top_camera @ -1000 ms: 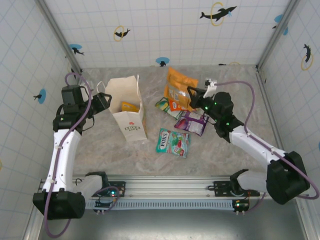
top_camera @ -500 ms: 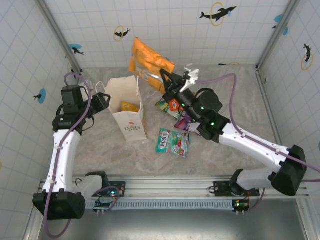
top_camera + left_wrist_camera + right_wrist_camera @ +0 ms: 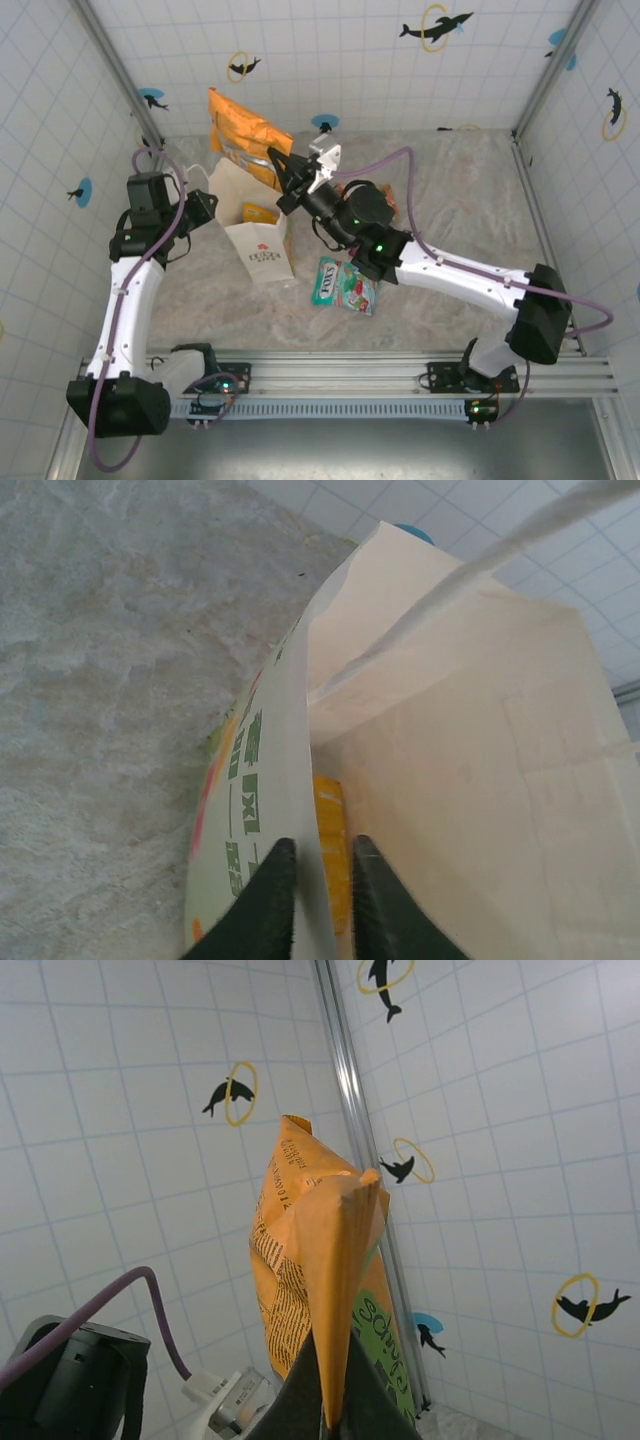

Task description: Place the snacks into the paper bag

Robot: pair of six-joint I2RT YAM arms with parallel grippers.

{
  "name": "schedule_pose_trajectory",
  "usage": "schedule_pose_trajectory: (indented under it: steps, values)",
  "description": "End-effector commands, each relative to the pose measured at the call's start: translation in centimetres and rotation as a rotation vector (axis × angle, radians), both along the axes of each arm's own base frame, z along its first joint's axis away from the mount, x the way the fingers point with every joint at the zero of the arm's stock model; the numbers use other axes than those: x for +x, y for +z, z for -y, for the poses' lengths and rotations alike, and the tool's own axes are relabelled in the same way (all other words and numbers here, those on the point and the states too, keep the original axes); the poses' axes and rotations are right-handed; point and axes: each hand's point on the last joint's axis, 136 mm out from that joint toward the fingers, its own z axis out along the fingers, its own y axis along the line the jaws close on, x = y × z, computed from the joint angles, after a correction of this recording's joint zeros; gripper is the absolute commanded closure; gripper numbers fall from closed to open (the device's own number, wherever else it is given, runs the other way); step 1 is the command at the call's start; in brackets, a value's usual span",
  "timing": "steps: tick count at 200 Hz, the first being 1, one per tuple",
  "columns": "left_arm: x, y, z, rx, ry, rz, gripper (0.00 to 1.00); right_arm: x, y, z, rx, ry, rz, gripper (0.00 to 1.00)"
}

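L tool [image 3: 322,848] closing on paper bag's wall; R tool [image 3: 330,1412] grips orange packet [image 3: 312,1260] — base hidden.

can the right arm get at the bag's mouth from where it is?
Probably yes. The right end effector, shut on the orange packet, hangs near the paper bag's far rim. The mouth gapes upward, and the left end effector is closing on the left wall, off to the side.

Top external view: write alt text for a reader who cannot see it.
The right arm, jaws shut on an orange packet, holds it raised near the mouth of the open white bag, whose left wall the left arm's jaws are closing on. A teal packet lies on the table right of the bag; a yellow one sits inside it.
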Motion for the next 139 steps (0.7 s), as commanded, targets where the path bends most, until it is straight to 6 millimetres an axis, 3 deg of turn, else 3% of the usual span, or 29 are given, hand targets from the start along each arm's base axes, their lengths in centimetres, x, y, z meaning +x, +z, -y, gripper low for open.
schedule_pose_trajectory:
  steps: [1, 15, 57, 139]
  values:
    - [0.1, -0.1, 0.2, -0.016, -0.004, 0.005, 0.93, -0.1, 3.0, 0.8, 0.106, -0.052, 0.037, 1.0]
    - [0.2, 0.3, 0.2, -0.023, -0.001, 0.017, 1.0, 0.1, 2.4, 0.1, 0.094, -0.061, 0.031, 1.0]
    - [0.3, 0.6, 0.3, -0.032, 0.005, 0.031, 1.0, 1.6, -0.5, -2.1, 0.034, -0.109, -0.03, 1.0]
    - [0.2, 0.9, 0.4, -0.039, -0.005, 0.044, 1.0, 3.6, -4.5, -3.5, 0.095, -0.14, -0.183, 1.0]
